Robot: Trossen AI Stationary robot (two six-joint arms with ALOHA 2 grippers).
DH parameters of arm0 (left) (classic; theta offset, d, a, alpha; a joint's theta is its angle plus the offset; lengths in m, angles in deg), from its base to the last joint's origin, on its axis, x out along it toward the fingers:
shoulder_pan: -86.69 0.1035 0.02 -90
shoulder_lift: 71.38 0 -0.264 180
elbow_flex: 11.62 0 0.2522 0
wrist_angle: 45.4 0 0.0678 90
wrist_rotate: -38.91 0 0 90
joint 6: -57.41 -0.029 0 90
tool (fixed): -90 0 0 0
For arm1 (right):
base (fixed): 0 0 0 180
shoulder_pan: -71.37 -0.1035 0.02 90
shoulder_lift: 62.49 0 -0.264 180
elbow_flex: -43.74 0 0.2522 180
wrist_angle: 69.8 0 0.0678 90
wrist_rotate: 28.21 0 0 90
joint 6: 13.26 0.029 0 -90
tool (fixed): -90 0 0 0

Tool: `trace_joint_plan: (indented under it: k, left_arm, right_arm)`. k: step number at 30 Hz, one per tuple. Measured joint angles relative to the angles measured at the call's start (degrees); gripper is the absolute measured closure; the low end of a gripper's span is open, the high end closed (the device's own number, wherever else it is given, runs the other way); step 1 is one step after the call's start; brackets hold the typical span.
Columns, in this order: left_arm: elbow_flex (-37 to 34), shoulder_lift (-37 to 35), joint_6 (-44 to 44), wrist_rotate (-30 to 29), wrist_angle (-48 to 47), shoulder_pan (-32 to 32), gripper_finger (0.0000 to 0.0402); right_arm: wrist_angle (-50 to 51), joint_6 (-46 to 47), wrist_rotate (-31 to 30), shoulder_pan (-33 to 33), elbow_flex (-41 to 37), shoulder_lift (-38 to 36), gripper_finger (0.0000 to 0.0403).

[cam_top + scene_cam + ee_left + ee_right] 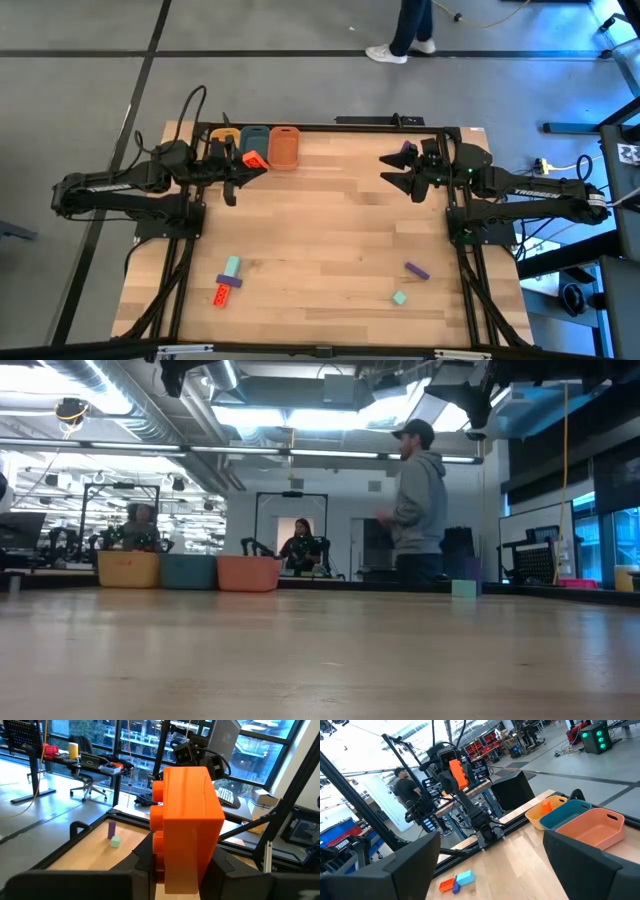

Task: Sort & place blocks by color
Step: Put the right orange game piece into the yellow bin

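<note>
Orange block sits clamped in your left gripper, raised near the tubs; right gripper gapes wide, empty.

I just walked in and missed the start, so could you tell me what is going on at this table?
The robot is sorting small blocks by colour. Its left tool is shut on an orange block, held up near the yellow tub, blue tub and orange tub at the table's back edge. The right tool waits open on the other side. A few blocks lie at the front, unsorted.
</note>
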Motion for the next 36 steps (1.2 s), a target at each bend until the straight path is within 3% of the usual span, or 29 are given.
trace_joint_plan:
  k: [16, 19, 22, 25, 28, 31, 36]
  left_arm:
    - [-0.02, 0.0, 0.11, -0.56, 0.03, -0.02, 0.0319]
    - [0.04, 0.0, 0.63, -4.53, -0.13, 0.07, 0.0319]
    - [3.23, 0.94, 1.2, -12.56, -6.4, 1.69, 0.0319]
    - [9.01, 4.86, 1.45, -17.77, -17.16, 6.67, 0.0319]
    - [15.11, 10.25, 2.72, -18.89, -29.34, 14.68, 0.0319]
    - [18.66, 15.31, 2.51, -17.51, -38.86, 23.39, 0.0319]
    - [16.89, 22.42, 1.78, -12.15, -46.18, 34.6, 0.0319]
  right_arm:
    - [0.05, 0.02, 0.0, 0.01, 0.0, 0.0, 0.0048]
    - [0.07, 0.04, 0.0, 0.0, 0.0, 0.0, 0.0048]
    - [0.07, 0.08, 0.0, 0.02, 0.0, 0.0, 0.0048]
    - [0.07, 0.37, -0.01, 0.01, 0.0, 0.0, 0.0048]
    - [0.09, 0.39, -0.02, 0.02, 0.0, 0.0, 0.0048]
    - [0.09, 0.46, -0.02, 0.01, 0.0, 0.0, 0.0048]
    - [0.13, 1.83, -0.02, 0.0, 0.0, 0.01, 0.0048]
